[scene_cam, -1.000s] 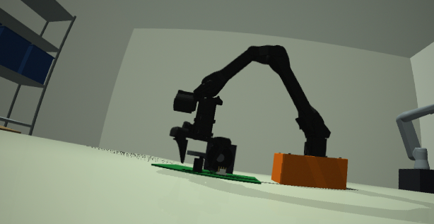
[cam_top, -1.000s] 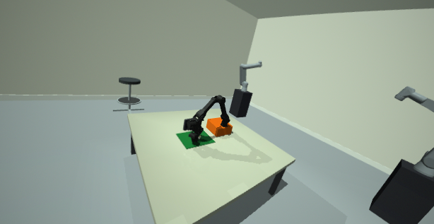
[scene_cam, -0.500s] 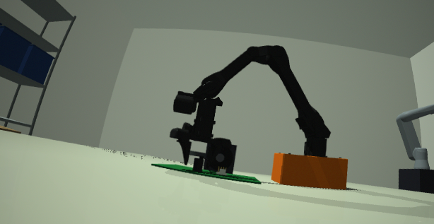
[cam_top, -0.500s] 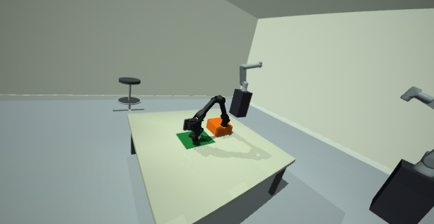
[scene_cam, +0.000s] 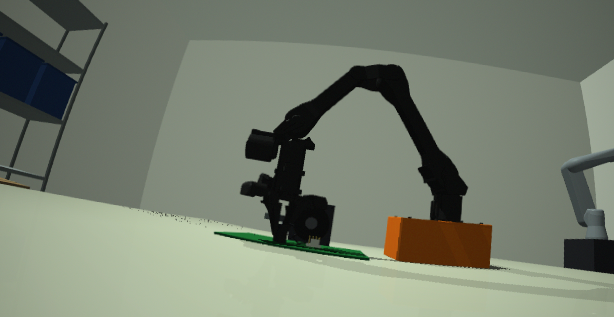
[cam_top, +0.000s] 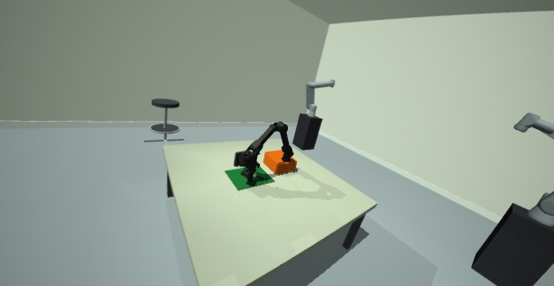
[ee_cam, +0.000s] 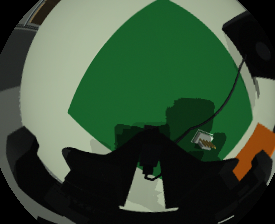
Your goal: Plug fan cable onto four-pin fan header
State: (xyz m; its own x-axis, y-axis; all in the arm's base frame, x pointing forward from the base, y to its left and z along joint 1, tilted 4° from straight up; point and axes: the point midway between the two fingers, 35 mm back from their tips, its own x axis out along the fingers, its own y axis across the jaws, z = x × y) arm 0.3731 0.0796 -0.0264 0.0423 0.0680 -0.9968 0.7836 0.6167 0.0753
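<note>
Green board point(cam_top: 235, 178) point(scene_cam: 240, 236) point(ee_cam: 153, 65) on pale table point(cam_top: 216, 226) point(scene_cam: 150, 271) point(ee_cam: 43, 100); grey walls point(cam_top: 158, 55) point(scene_cam: 350, 136).

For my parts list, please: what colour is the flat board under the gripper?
Plain green; the board shows best in the wrist view.

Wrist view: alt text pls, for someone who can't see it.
Black gripper closed on the fan cable's plug over a green board; the four-pin header sits uncovered to the right. The cable curves up to a black fan, upper right.
</note>
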